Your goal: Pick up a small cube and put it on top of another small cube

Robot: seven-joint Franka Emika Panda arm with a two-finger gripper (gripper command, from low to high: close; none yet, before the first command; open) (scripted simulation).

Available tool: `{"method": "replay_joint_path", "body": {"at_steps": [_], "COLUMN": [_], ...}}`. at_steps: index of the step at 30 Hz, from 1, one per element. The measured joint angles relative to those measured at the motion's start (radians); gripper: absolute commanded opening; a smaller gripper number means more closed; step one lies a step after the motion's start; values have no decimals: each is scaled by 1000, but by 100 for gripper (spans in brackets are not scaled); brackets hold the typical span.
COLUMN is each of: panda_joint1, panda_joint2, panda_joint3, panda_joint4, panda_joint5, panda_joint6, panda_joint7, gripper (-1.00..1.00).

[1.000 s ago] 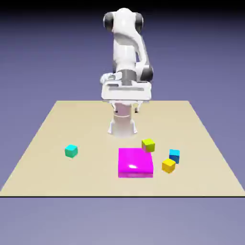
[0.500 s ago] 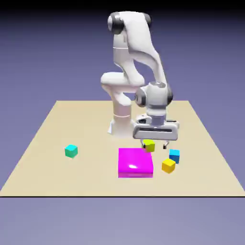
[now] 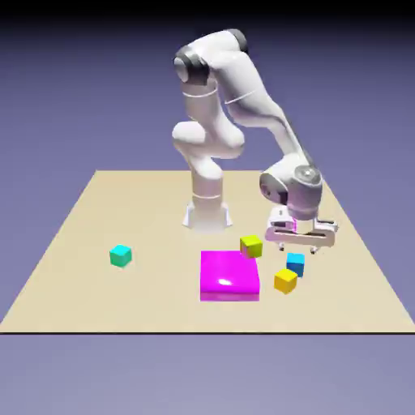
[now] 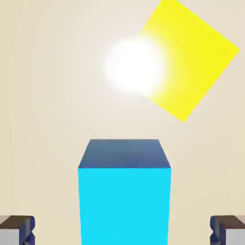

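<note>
The end effector (image 3: 298, 248) hangs above the blue cube (image 3: 295, 265), its two fingers spread wide with nothing between them; in the hand view the blue cube's bright top lies between the tips and squared to them, so the step in hand looks like lining up for the pick. The next move calls for a straight descent, then closing on the two side faces; the olive-lime cube (image 3: 251, 246), beside the magenta slab (image 3: 229, 274), would be the place to stack. The orange-yellow cube (image 3: 285, 281) sits near the blue one, turned at an angle, and is the edge to mind; bare tabletop (image 3: 340, 284) shows along both flanks where the fingers should land; lifting straight up before travelling seems safest.
</note>
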Motion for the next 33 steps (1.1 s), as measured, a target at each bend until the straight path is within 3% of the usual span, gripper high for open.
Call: {"method": "replay_joint_path", "body": {"at_steps": [5, 6, 18, 33], "panda_joint1": [157, 162, -132, 142], "panda_joint2": [104, 107, -88, -621], "panda_joint3": [-181, -187, 152, -317], "panda_joint4": [11, 11, 21, -89], "panda_joint5": [-131, -136, 116, 551], "panda_joint6": [93, 96, -87, -344], "panda_joint7": [90, 93, -78, -119], "gripper": [0, -100, -100, -100]}}
